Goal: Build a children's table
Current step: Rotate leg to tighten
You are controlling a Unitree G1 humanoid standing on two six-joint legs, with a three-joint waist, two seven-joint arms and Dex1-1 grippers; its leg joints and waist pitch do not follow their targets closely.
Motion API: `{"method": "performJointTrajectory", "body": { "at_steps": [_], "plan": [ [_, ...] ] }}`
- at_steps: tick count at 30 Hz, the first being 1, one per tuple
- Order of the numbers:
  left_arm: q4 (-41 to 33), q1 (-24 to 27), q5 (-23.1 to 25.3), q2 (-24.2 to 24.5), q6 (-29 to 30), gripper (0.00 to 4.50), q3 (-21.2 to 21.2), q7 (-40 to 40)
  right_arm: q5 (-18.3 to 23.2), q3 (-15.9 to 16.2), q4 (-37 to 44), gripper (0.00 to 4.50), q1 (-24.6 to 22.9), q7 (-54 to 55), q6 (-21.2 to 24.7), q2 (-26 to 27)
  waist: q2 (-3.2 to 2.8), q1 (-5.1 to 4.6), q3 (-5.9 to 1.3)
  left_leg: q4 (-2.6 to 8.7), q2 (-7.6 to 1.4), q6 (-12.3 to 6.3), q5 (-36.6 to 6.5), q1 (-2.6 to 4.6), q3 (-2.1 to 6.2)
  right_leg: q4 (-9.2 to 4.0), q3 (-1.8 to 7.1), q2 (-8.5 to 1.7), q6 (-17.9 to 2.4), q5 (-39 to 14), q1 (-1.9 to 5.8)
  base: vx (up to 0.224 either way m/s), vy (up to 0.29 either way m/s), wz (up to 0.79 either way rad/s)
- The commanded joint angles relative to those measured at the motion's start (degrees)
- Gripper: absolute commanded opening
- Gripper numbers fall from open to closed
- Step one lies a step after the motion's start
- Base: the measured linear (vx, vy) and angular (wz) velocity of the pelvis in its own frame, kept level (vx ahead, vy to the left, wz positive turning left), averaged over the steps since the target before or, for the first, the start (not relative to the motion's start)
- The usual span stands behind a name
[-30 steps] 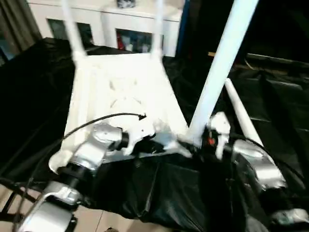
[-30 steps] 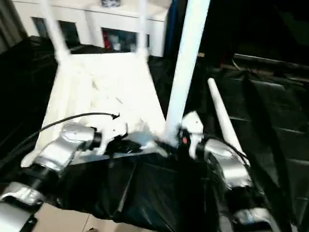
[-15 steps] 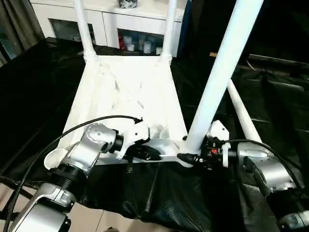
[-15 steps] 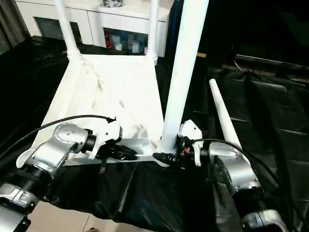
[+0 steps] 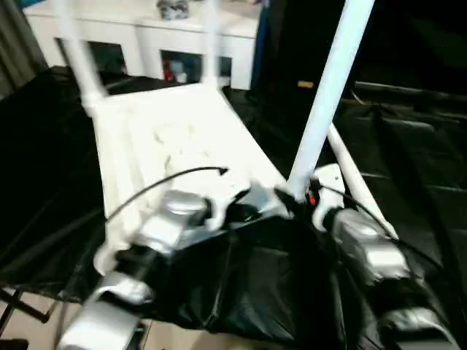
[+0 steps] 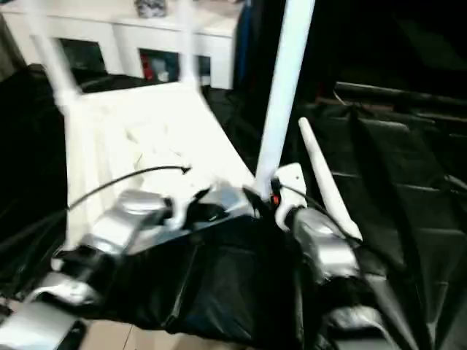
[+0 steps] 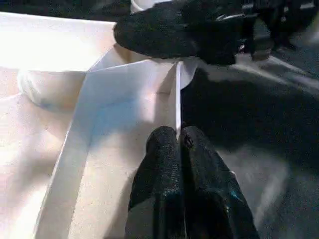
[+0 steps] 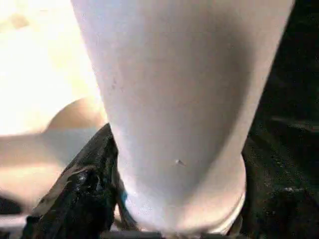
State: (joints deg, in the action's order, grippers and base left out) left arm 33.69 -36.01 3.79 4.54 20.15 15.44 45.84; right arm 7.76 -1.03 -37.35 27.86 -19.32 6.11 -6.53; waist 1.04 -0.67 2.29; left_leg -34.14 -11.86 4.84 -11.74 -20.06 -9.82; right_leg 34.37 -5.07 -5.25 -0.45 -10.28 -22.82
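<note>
The white tabletop [image 5: 171,135] lies upside down on black cloth. Two white legs [image 5: 79,55] [image 5: 211,36] stand in its far corner sockets. A third leg [image 5: 328,87] stands upright at the near right corner. My right gripper [image 5: 286,195] is shut around that leg's base, with one black finger [image 8: 79,194] beside the tube [image 8: 179,99] in the right wrist view. My left gripper [image 7: 179,137] is shut on the thin near rim [image 7: 178,94] of the tabletop, close to that corner. A fourth leg [image 5: 354,182] lies loose on the cloth to the right.
Black cloth [image 5: 416,138] covers the work surface and hangs over its near edge. A white cabinet with glass doors [image 5: 146,44] stands behind the tabletop. Pale floor [image 5: 36,332] shows at the near left. A black cable [image 5: 160,182] arcs over my left forearm.
The whole picture has shifted and blurred, so the camera has moved. Both grippers keep their holds on the rim and on the leg's base.
</note>
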Motion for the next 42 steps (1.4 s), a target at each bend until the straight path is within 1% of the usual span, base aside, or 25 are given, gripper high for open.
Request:
{"method": "performJointTrajectory", "body": {
  "at_steps": [1,3,6,8,9,10,11,12,15,16,17,20,21,22,23,26,27,28,31,32,34,35,36,40,42],
  "plan": [
    [0.96,-0.67,-0.53,-4.75,0.42,0.00,3.46,-0.08,-1.30,4.34,-3.13,2.80,1.04,-0.50,0.03,5.25,0.01,0.13,-2.93,4.36,-0.96,-1.71,-13.86,-0.47,0.11,-5.18,2.58,-2.69,-10.68,-19.07,2.47,0.000,0.000,0.00],
    [0.73,-0.53,-0.45,-4.57,0.20,0.00,3.47,0.08,-2.13,4.63,-3.64,3.35,1.67,-1.34,-1.50,5.80,0.12,-0.02,-3.00,4.39,-0.94,-2.19,-13.40,-0.67,0.12,-5.00,2.55,-2.67,-11.20,-17.60,2.67,0.000,0.000,0.00],
    [-0.22,-0.08,-0.95,-3.66,-0.18,0.00,3.14,0.98,-1.71,4.00,-3.87,3.52,2.20,-2.18,-1.67,5.85,0.00,-0.07,-2.94,4.36,-0.95,-2.78,-13.70,-0.59,0.04,-5.10,2.56,-2.78,-11.42,-17.84,2.63,0.000,0.000,0.00],
    [-1.03,0.40,-1.35,-2.98,-0.10,0.00,2.62,1.59,-2.10,3.90,-4.14,3.85,2.47,-2.79,-2.61,5.17,-0.02,-0.14,-2.90,4.45,-1.04,-2.77,-13.95,-0.60,0.11,-5.11,2.53,-2.76,-11.35,-18.46,2.54,0.000,0.000,0.00],
    [-1.32,0.59,-1.47,-2.63,-0.24,0.00,2.59,2.00,-1.95,3.84,-3.92,3.93,2.40,-3.38,-2.74,4.86,0.25,-0.17,-2.91,4.42,-1.04,-2.89,-13.98,-0.61,0.05,-5.12,2.55,-2.75,-11.33,-18.51,2.53,0.000,0.000,0.00],
    [-1.97,1.03,-1.60,-1.88,-0.62,0.00,2.62,2.88,-1.52,3.68,-3.69,3.97,2.29,-4.62,-3.36,4.18,0.19,-0.12,-2.91,4.45,-1.08,-2.99,-14.05,-0.61,0.08,-5.08,2.55,-2.78,-11.37,-18.52,2.56,0.000,0.000,0.00],
    [-2.64,1.52,-1.87,-0.95,-0.85,0.00,2.55,4.05,-1.29,3.97,-2.86,3.97,1.88,-6.59,-3.93,2.98,0.20,-0.18,-3.01,4.45,-1.12,-3.27,-13.47,-0.82,0.12,-4.95,2.58,-2.86,-11.51,-17.68,2.75,0.000,0.000,0.00],
    [-3.12,1.87,-2.05,-0.32,-0.98,0.00,2.49,4.84,-1.16,4.18,-2.25,4.17,1.56,-7.98,-4.31,2.12,0.24,-0.12,-3.18,4.34,-1.12,-3.80,-12.15,-0.87,0.07,-4.74,2.59,-2.83,-11.91,-15.82,2.86,0.000,0.000,0.00],
    [-4.72,3.04,-2.89,2.55,-2.61,0.00,2.69,9.38,-1.03,6.00,1.63,4.17,-0.49,-16.66,-5.74,-2.52,0.17,0.06,-3.18,4.14,-1.26,-5.19,-9.97,-0.84,-0.12,-4.35,2.65,-2.77,-13.37,-11.47,2.87,0.000,0.000,0.00],
    [-4.72,3.04,-2.89,2.55,-2.61,0.00,2.69,9.38,-1.03,6.00,1.63,4.17,-0.49,-16.66,-5.74,-2.52,0.21,0.18,-3.36,4.00,-1.21,-5.94,-8.48,-0.92,-0.15,-4.04,2.64,-2.78,-13.94,-9.32,3.14,0.000,0.000,0.00],
    [-5.69,3.54,-3.77,4.81,-3.46,0.00,2.70,12.95,0.81,6.81,5.29,4.17,-2.19,-23.64,-4.86,-5.11,0.14,0.30,-3.32,4.00,-1.28,-6.63,-7.52,-0.90,-0.17,-3.92,2.64,-2.80,-14.56,-7.87,3.13,0.000,0.000,0.00],
    [-7.26,4.18,-5.35,7.39,-3.65,0.00,2.76,18.13,2.16,8.50,9.54,4.17,-4.15,-30.70,-3.61,-8.33,0.09,0.72,-3.23,4.02,-1.48,-7.95,-7.48,-0.81,-0.19,-3.69,2.67,-2.76,-15.28,-6.64,3.16,0.000,0.000,0.00],
    [-7.39,4.21,-5.36,7.66,-3.69,0.00,2.86,18.56,2.37,8.72,10.04,4.17,-4.42,-31.59,-3.42,-8.79,0.13,0.70,-3.13,4.13,-1.57,-7.57,-8.21,-0.62,-0.29,-3.90,2.70,-2.77,-15.27,-7.94,2.85,0.000,0.000,0.00],
    [-7.45,4.22,-5.37,7.77,-3.71,0.00,2.91,18.74,2.46,8.81,10.25,4.17,-4.54,-31.97,-3.34,-8.99,0.13,0.70,-3.13,4.13,-1.57,-7.57,-8.21,-0.62,-0.29,-3.90,2.70,-2.77,-15.27,-7.94,2.85,0.000,0.000,0.00],
    [-8.30,4.51,-5.71,9.58,-4.55,0.00,3.31,22.05,3.46,9.96,13.02,4.17,-5.96,-37.17,-2.04,-11.60,0.17,0.99,-3.01,4.26,-1.55,-6.31,-9.59,-0.52,-0.21,-4.17,2.68,-2.81,-14.71,-10.91,2.93,0.000,0.000,0.00],
    [-8.92,4.64,-5.56,12.01,-5.42,0.00,4.07,25.49,4.36,11.68,16.12,4.17,-7.41,-42.33,-0.16,-14.76,0.10,1.41,-2.99,4.26,-1.67,-6.07,-10.01,-0.15,-0.26,-4.07,2.88,-2.77,-14.53,-10.48,2.77,0.000,0.000,0.00],
    [-9.31,4.69,-5.62,12.93,-5.27,0.00,4.41,26.78,4.48,12.53,17.27,4.03,-7.99,-44.21,0.53,-16.13,0.35,1.39,-2.99,4.30,-1.64,-6.11,-9.64,-0.26,-0.29,-3.94,2.87,-2.64,-14.79,-9.58,2.80,0.000,0.000,0.00],
    [-9.31,4.69,-5.62,12.93,-5.27,0.00,4.41,26.78,4.48,12.53,17.27,3.85,-7.99,-44.21,0.53,-16.13,0.26,1.52,-2.96,4.33,-1.63,-6.03,-9.74,-0.32,-0.25,-3.91,2.85,-2.71,-14.75,-9.83,2.83,0.000,0.000,0.00],
    [-9.83,4.75,-6.27,14.01,-5.27,0.00,4.89,28.72,4.66,13.54,19.40,3.80,-9.04,-47.27,2.07,-17.99,0.26,2.00,-3.03,4.28,-1.65,-5.44,-9.40,-0.17,-0.31,-3.90,2.95,-2.82,-14.47,-10.20,2.77,0.000,0.000,0.00],
    [-9.91,4.80,-6.45,14.28,-5.35,0.00,5.00,29.21,4.68,13.68,19.81,3.60,-9.17,-47.88,2.68,-18.27,0.24,2.25,-3.09,4.24,-1.62,-5.37,-8.91,-0.17,-0.33,-3.83,2.97,-2.86,-14.51,-9.63,2.83,0.000,0.000,0.00],
    [-9.83,4.81,-6.29,14.62,-5.71,0.00,5.13,30.07,4.71,13.61,20.14,3.43,-9.26,-48.36,3.63,-18.37,0.44,2.34,-3.10,4.24,-1.56,-5.35,-8.31,-0.22,-0.33,-3.73,2.96,-2.78,-14.50,-9.06,2.89,0.000,0.000,0.00],
    [-9.76,4.81,-6.18,14.68,-5.84,0.00,5.15,30.30,4.74,13.62,20.10,3.41,-9.24,-48.36,3.85,-18.33,0.41,2.37,-3.12,4.21,-1.56,-5.34,-8.05,-0.23,-0.33,-3.71,2.97,-2.87,-14.53,-9.00,2.88,0.000,0.000,0.00],
    [-9.70,4.81,-6.17,14.68,-5.81,0.00,5.13,30.40,4.90,13.67,20.10,3.17,-9.26,-48.37,4.21,-18.20,0.39,2.37,-3.10,4.22,-1.55,-5.28,-8.01,-0.25,-0.32,-3.72,2.95,-2.87,-14.53,-9.14,2.89,0.000,0.000,0.00],
    [-9.58,4.98,-6.52,14.62,-5.37,0.00,5.06,30.66,6.27,14.10,20.87,2.88,-10.04,-48.23,6.68,-17.58,0.36,2.49,-3.14,4.21,-1.58,-5.11,-7.98,-0.22,-0.27,-3.75,2.93,-2.90,-14.23,-9.63,2.93,0.000,0.000,0.00],
    [-9.33,5.00,-6.76,13.86,-4.72,0.00,4.69,29.59,6.77,13.41,20.76,2.76,-10.65,-46.64,7.73,-16.40,0.38,2.50,-3.17,4.21,-1.55,-4.90,-7.92,-0.22,-0.28,-3.71,2.92,-2.87,-14.25,-9.44,2.92,0.000,0.000,0.00]
  ]
}}
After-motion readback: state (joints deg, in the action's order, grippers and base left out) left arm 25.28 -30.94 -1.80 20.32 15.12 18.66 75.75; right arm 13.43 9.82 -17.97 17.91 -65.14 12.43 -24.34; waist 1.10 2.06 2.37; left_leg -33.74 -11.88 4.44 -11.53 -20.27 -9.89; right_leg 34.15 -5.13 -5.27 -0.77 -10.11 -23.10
